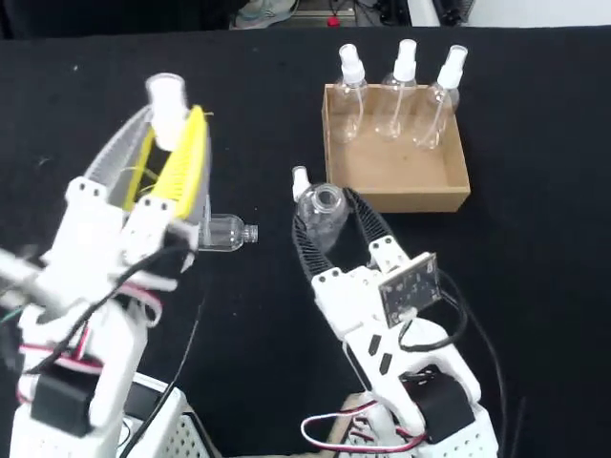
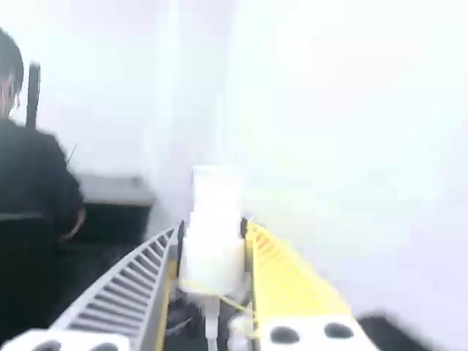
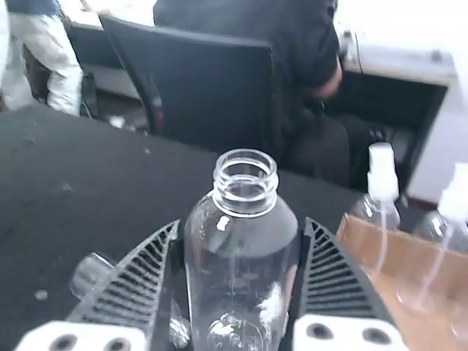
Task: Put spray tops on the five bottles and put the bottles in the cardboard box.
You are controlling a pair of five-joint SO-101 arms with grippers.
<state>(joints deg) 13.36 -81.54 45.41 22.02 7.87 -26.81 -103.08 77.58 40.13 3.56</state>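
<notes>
My left gripper [image 1: 172, 116] is raised over the left of the black table, shut on a white spray top [image 1: 166, 97] that stands up between its grey and yellow fingers; the left wrist view has this spray top [image 2: 212, 245] in that gripper [image 2: 212, 230]. My right gripper [image 1: 323, 212] is at the table's middle, shut on an upright clear bottle [image 1: 321, 205] with an open neck, seen close as the bottle [image 3: 241, 241] in the gripper [image 3: 241, 227]. Another open bottle [image 1: 227, 232] lies on its side between the arms. The cardboard box [image 1: 396, 181] holds three topped bottles [image 1: 393, 95].
A small white spray top [image 1: 301, 178] lies just beyond the held bottle, near the box's front left corner. My left arm's white base sits at the near left edge. The box's rim [image 3: 380, 245] and two topped bottles [image 3: 380, 183] are close beside my right gripper.
</notes>
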